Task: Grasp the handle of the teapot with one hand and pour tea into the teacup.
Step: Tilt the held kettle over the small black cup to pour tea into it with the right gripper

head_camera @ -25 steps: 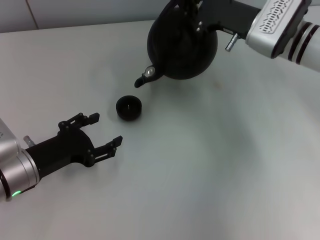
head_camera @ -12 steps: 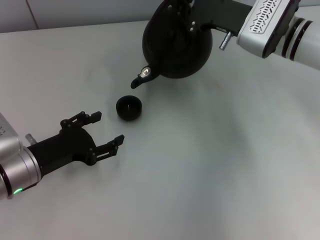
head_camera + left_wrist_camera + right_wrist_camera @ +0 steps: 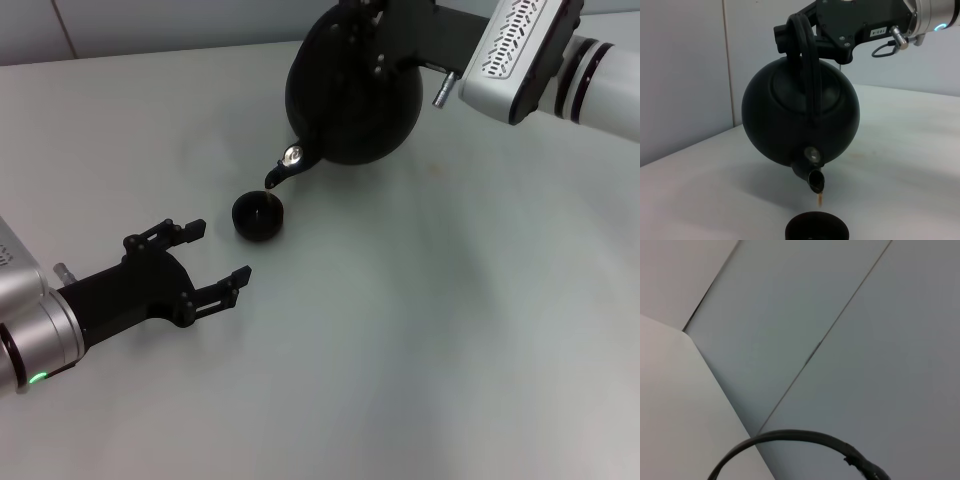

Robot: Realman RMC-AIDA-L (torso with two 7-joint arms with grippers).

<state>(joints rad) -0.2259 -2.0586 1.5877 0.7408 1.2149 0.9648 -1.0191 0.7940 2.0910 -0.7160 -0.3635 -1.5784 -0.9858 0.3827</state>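
Above counter (image 3: pixel 420 330), right claw (image 3: pixel 795 37) gripping handle (image 3: pixel 810 75), holding teapot (image 3: pixel 352 85) tilted, spout (image 3: pixel 283 170) pointing down just beside teacup (image 3: pixel 258 216); drop falling toward cup. Left claw (image 3: pixel 215 260) resting open near cup, idling.

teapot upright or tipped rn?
Tipped: the teapot hangs from the right end effector, spout down, tea dripping toward the teacup.

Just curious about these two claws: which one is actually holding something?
The right gripper, up at the table's far side; its jaws clamp the handle of the tilted teapot. The left gripper is open, holding nothing.
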